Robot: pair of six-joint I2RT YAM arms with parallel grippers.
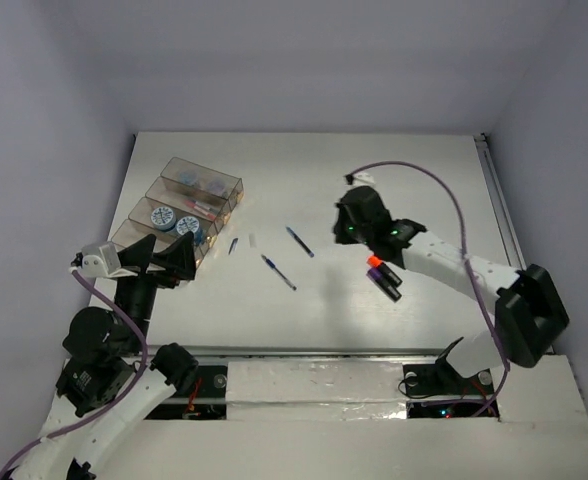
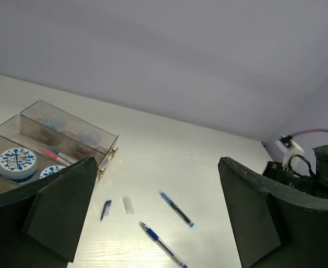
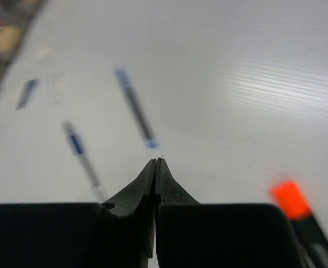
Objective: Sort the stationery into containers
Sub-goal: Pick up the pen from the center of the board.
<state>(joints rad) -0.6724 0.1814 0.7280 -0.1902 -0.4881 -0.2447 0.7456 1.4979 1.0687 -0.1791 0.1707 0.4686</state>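
Note:
The four joined smoky clear containers (image 1: 206, 183) stand at the table's left and show in the left wrist view (image 2: 69, 120). They hold blue-and-white rolls (image 1: 161, 216) (image 2: 17, 161) and a pink pen (image 2: 55, 156). Two blue pens (image 1: 299, 241) (image 1: 278, 271) lie mid-table, with a small blue piece (image 1: 233, 245) and a tiny white piece (image 1: 252, 241) to their left. Black markers (image 1: 386, 280), one with an orange cap (image 3: 289, 200), lie just right of my right gripper (image 1: 348, 238). It is shut and empty (image 3: 157, 162), low over the table. My left gripper (image 1: 159, 262) is wide open and empty (image 2: 158, 215), beside the containers' near end.
The pens also show in the left wrist view (image 2: 176, 209) (image 2: 163, 244) and the right wrist view (image 3: 135, 109) (image 3: 85, 162). The right arm's purple cable (image 1: 454, 200) loops over the table's right side. Grey walls enclose the table on three sides.

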